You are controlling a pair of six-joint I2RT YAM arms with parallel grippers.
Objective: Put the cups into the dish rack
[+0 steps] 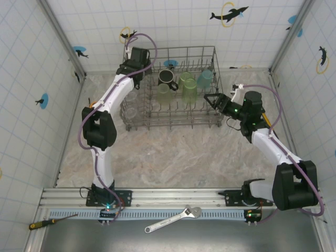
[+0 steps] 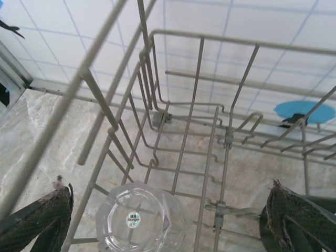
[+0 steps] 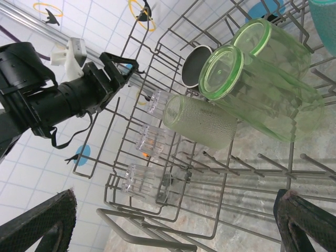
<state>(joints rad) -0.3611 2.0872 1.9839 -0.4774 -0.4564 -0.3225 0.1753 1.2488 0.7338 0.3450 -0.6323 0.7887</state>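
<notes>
The dish rack (image 1: 173, 122) stands at the back of the table. Inside it, upside down, are a black mug (image 1: 167, 77), light-green tumblers (image 1: 189, 90) and a teal tumbler (image 1: 205, 79). Clear cups (image 1: 130, 111) sit in its left column. My left gripper (image 1: 135, 71) hangs open over the rack's back left corner. In the left wrist view a clear cup (image 2: 139, 220) rests upside down between the wires below the open left gripper (image 2: 169, 210), untouched by the fingers (image 2: 44, 220). My right gripper (image 1: 211, 101) is open at the rack's right side, facing the green tumblers (image 3: 257, 84) and the clear cups (image 3: 144, 181).
Tiled walls close in the table on three sides. A metal rail (image 1: 173, 197) runs along the near edge by the arm bases. A wrench (image 1: 173, 219) and a screwdriver (image 1: 47, 222) lie in front of it. Bare marbled tabletop (image 1: 173, 157) lies between the rack and the rail.
</notes>
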